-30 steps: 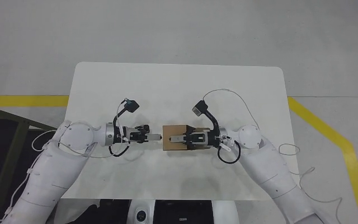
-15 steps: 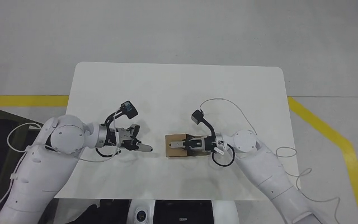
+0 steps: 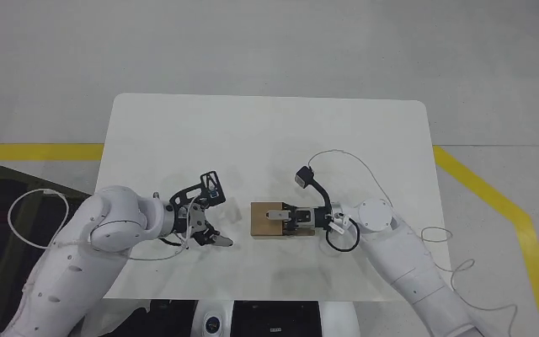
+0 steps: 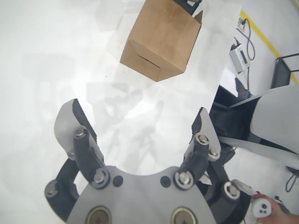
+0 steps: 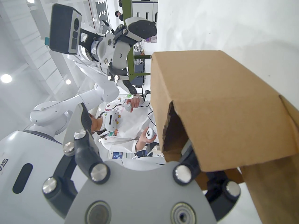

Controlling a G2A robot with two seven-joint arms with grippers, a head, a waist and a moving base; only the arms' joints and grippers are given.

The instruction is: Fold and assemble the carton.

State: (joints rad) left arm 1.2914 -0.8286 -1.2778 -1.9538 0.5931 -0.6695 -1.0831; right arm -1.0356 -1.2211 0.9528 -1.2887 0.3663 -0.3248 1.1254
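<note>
Over on the left, the left gripper (image 3: 212, 232) hangs well above the table (image 3: 269, 126), well short of the front edge, and its fingers are spread wide with nothing between them. The left wrist view confirms it: the left gripper (image 4: 137, 108) has bare tabletop showing in the gap, and it points towards the carton (image 4: 163, 38), which sits apart from it. Moving to the middle, the brown carton (image 3: 269, 218) lies on its side near the table's centre, a little towards the front. Its closed end, with a tucked flap slit, faces left, and its open end with loose flaps faces right. Now the right side: the right gripper (image 3: 290, 219) is at that open end. In the right wrist view, the right gripper (image 5: 133, 131) is spread wide too, one finger (image 5: 81, 117) standing clear of the carton (image 5: 215, 99) with a gap to its wall, the other hidden behind the cardboard at the opening. It is not clamped on the box. A thin cable (image 3: 345, 156) loops over the table behind the right arm.
</note>
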